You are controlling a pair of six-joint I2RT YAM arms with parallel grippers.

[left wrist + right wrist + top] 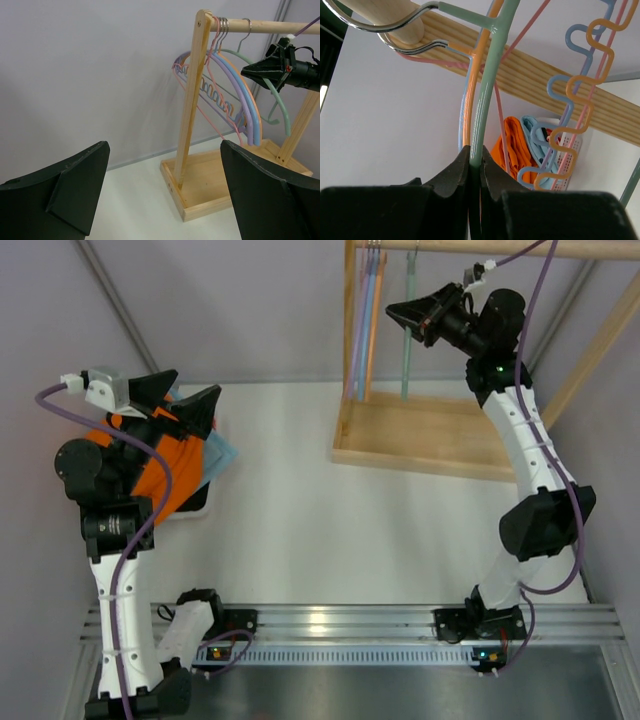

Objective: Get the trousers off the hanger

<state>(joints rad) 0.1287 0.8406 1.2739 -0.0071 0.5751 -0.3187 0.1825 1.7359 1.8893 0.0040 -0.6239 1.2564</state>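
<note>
- Mint-green plastic sits between the jaws of the right gripper [475, 161]: this is the hanger [487, 100], and the two dark fingers are pressed together on its thin arm.
- From the pinch, the hanger rises straight up and away from the jaws to its metal hook, which lies over the wooden rail [545, 80].
- Just beside the same jaws, on their left side in the right wrist view, an orange hanger [466, 120] and a blue one run almost parallel to the mint arm; whether they touch the fingers cannot be told.
- The trousers [165, 475] are bright orange and lie folded, well apart from the hanger and from the right jaws, at the other side of the table.
- In the top view the left gripper [190, 390] hangs above the far end of the trousers, with its jaws spread wide and nothing between them.
- The left wrist view shows only the wall and the wooden rack [192, 115] between these open fingers; the trousers are outside this view.
- In the right wrist view the trousers appear far beyond the closed jaws, under the rail, touching a light blue cloth [532, 135] and lying together with it in a white basket [572, 150].
</note>
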